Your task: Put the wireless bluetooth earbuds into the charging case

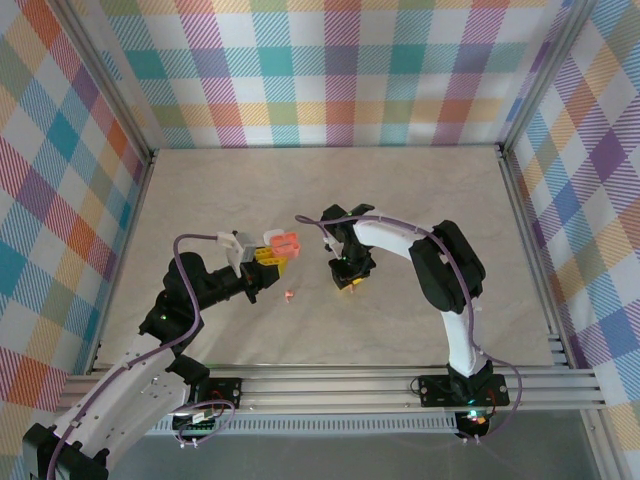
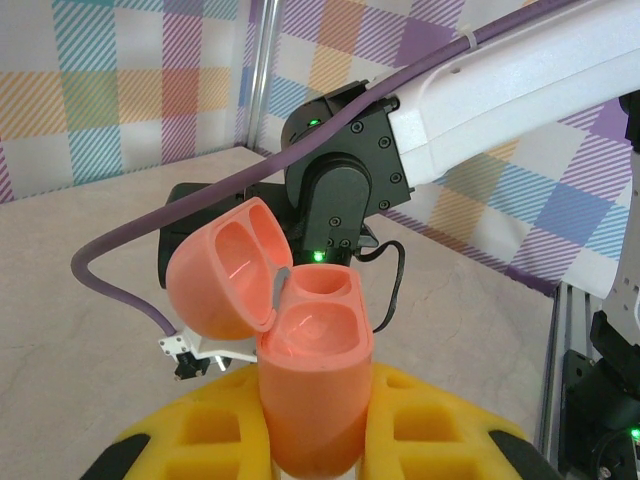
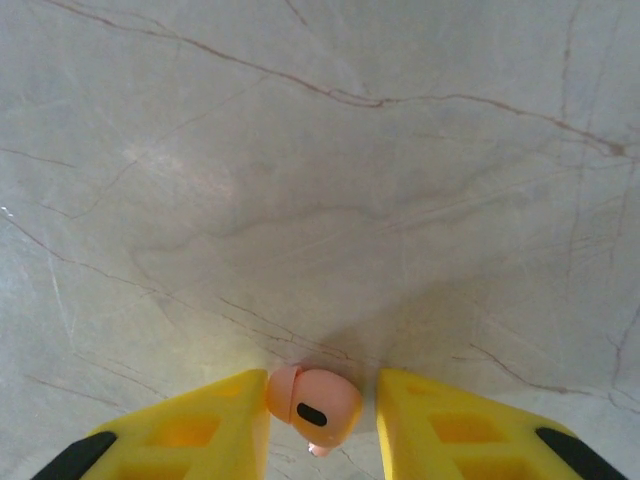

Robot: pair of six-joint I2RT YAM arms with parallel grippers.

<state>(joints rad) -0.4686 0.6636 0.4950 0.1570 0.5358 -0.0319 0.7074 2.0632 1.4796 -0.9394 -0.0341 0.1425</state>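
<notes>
Top external: your left gripper (image 1: 268, 258) clamps the open charging case (image 1: 285, 243) over the middle of the bench (image 1: 430, 200), a loose earbud (image 1: 289, 295) lying towards its near edge
Left wrist: lid tipped back, both wells look empty, presented for loading. Right wrist: your right gripper (image 3: 320, 400) closes around a pink earbud (image 3: 312, 405) still on the bench, apparently for insertion

My three cameras
Top looks down from behind my bases (image 1: 330, 390); left wrist faces my right arm (image 2: 500, 90), shared with top; right wrist hugs the table (image 3: 320, 150).
</notes>
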